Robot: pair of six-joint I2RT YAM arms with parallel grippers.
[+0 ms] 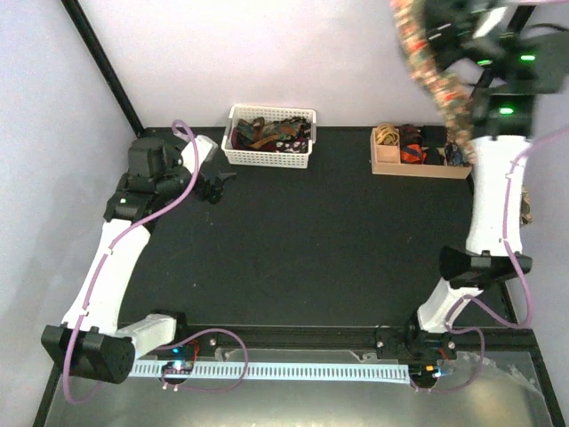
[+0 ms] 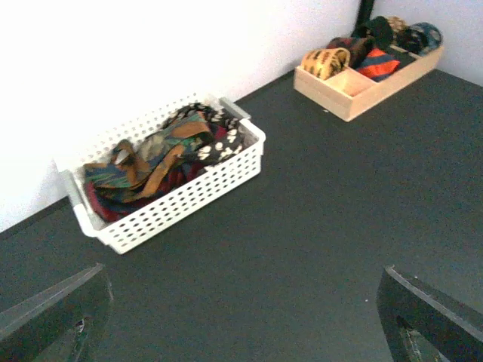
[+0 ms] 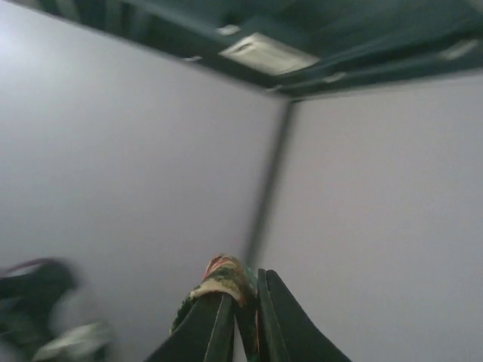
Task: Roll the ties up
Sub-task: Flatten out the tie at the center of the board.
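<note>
One floral tie (image 3: 223, 273) is pinched between the pressed-together fingers of the right end effector (image 3: 245, 292), which is held high above the tabletop (image 1: 338, 249). From that grip the tie's long axis runs downward. Its free length dangles below the end effector and, in the top view, crosses the right end of the wooden box (image 1: 418, 167); where the tail ends I cannot tell. The tie is therefore in the air rather than laid flat, and I judge it must come down onto the bare tabletop, below and to the left of this end effector, before rolling. The box, with rolled ties (image 2: 377, 64) in its compartments, sits under the tail and could snag it. Well off to the left, the left end effector (image 2: 243, 280) hovers spread wide and empty, with the white basket (image 2: 181, 204) of loose ties (image 2: 162, 151) just ahead of it.
</note>
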